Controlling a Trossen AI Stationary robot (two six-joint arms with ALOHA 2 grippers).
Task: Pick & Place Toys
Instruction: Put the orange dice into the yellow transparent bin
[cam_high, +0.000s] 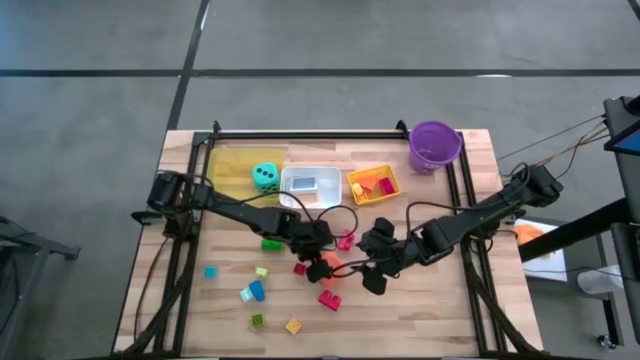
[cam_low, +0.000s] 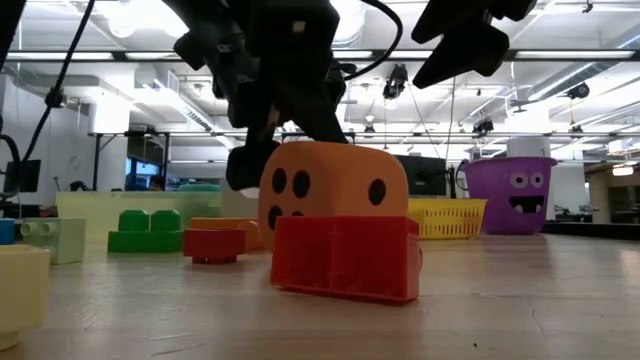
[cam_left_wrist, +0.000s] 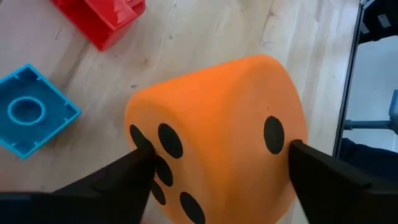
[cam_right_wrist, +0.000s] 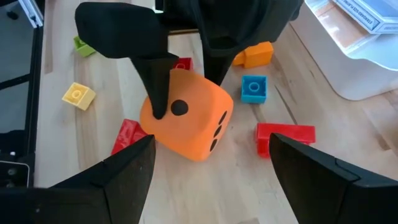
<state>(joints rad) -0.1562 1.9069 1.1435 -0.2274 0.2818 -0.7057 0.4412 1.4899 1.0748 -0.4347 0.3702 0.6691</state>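
Orange die (cam_left_wrist: 217, 137) squarely between left gripper (cam_left_wrist: 217, 171) fingers, seemingly touching both faces; right gripper (cam_right_wrist: 208, 165) nearby, spread, empty.

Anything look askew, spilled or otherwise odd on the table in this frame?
Only the orange die stands out: it sits flat on the wood between the left gripper jaws, which touch two of its sides. Loose blocks lie scattered around it, such as a red block, as expected for this task. Nothing looks damaged.
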